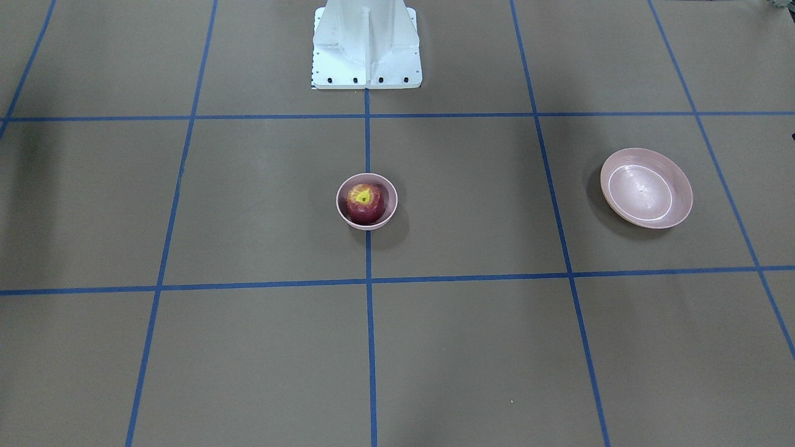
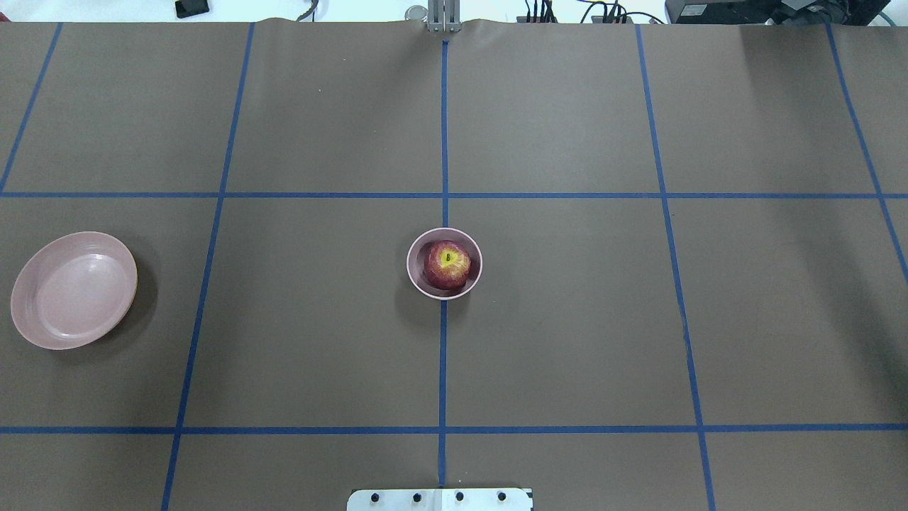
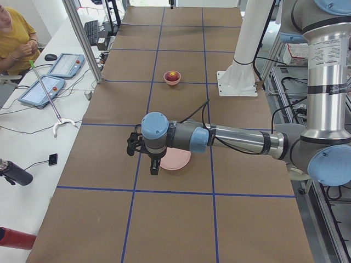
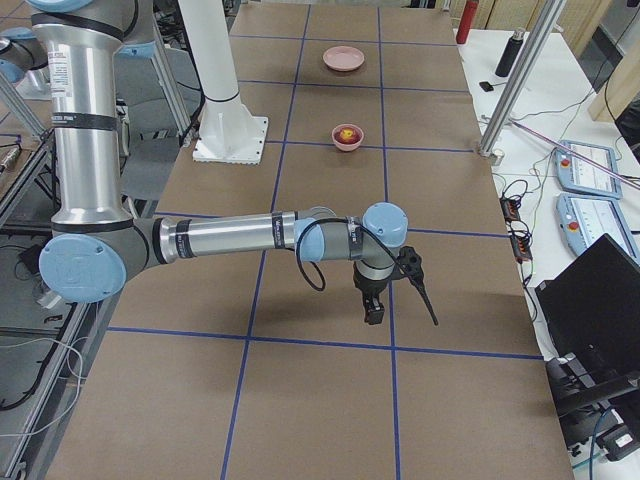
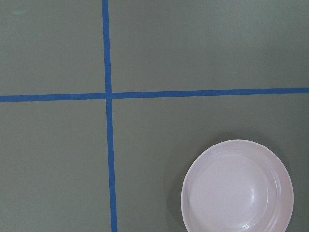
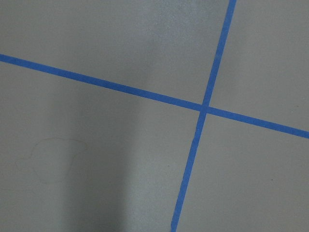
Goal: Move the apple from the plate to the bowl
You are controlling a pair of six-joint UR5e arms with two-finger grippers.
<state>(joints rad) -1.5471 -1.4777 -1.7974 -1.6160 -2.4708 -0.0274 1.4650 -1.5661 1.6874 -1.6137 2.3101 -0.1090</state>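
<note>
The dark red apple (image 1: 365,202) with a yellow-green stem patch sits inside the small deep pink bowl (image 1: 340,205) at the table's middle; both also show in the overhead view, the apple (image 2: 447,265) and the bowl (image 2: 416,277). The wide pink plate (image 2: 74,289) lies bare on my left side; the left wrist view shows it (image 5: 237,187) bare too. My left gripper (image 3: 155,167) hangs above the plate's edge (image 3: 178,160), seen only from the side; I cannot tell if it is open. My right gripper (image 4: 373,312) hangs over bare table, far from the bowl (image 4: 347,140); I cannot tell its state either.
The white robot pedestal (image 1: 366,46) stands behind the bowl. Blue tape lines (image 2: 444,142) grid the brown table. An operator (image 3: 13,38) and control tablets (image 3: 46,87) are at a side bench. A laptop (image 4: 600,300) stands beside the right end.
</note>
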